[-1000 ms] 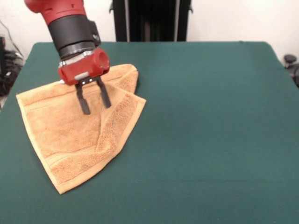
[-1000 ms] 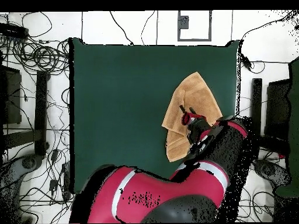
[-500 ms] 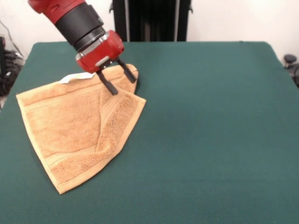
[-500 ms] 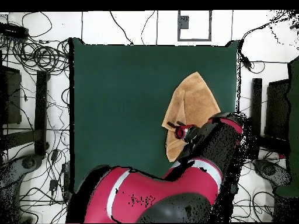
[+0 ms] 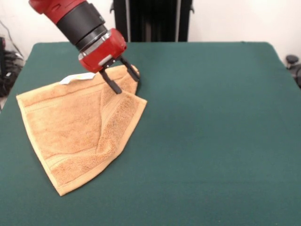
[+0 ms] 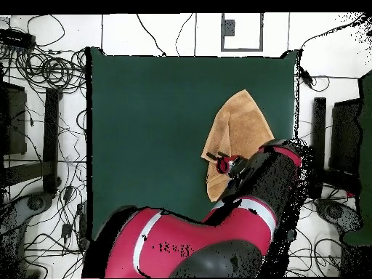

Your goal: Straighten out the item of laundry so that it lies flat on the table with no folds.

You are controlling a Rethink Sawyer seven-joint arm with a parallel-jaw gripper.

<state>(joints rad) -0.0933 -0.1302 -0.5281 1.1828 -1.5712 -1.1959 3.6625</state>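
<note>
The golden-tan towel lies on the left part of the dark green table, with its right side folded over along a diagonal crease. A small white tag shows at its far edge. My gripper is open and empty, tilted, its two black fingers over the towel's far right folded corner. In the overhead view the towel lies near the table's right edge and the gripper is at its left edge, with the arm hiding the towel's lower part.
The robot's black pedestal stands behind the table's far edge. Cables and equipment lie on the floor around the table in the overhead view.
The gripper has moved from the towel's middle towards its far right folded corner and tilted. It stays open. The towel has not moved.
</note>
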